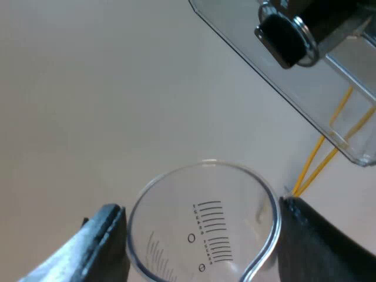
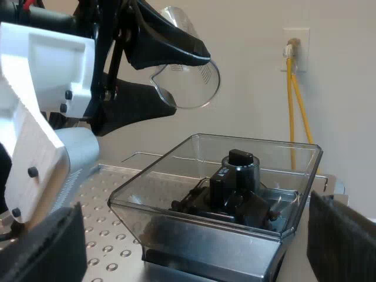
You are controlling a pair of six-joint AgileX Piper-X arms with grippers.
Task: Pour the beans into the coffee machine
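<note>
My left claw (image 1: 201, 210) grips the one clear plastic measuring glass (image 1: 202, 235) with printed black graduation lines. Its two black fingers (image 1: 108, 235) press on opposite sides of the round rim, about as far apart as the glass is wide. In the right wrist view my right claw (image 2: 195, 205) stands wide open with nothing between its two fingers (image 2: 44, 247), and it faces the machine's top. Just past them sits the one clear smoky plastic bean hopper (image 2: 258, 150), a rectangular tub with its top open, and one black round knob (image 2: 241, 160) stands in its middle. The left claw (image 2: 188, 79) holds the measuring glass (image 2: 200, 85) tilted rather than upright. The glass is higher than the hopper and well apart from it, and I cannot tell whether it hangs squarely over the opening. From the left wrist view the hopper (image 1: 305, 94) and its knob (image 1: 285, 38) lie beyond the glass's rim. Around the hopper's base spreads the silver perforated metal deck (image 2: 100, 217) of the espresso machine. Farthest off is a plain pale wall (image 2: 252, 88). It carries one white outlet plate (image 2: 296, 50), and two yellow cables (image 2: 294, 106) hang down from the plate behind the hopper.
</note>
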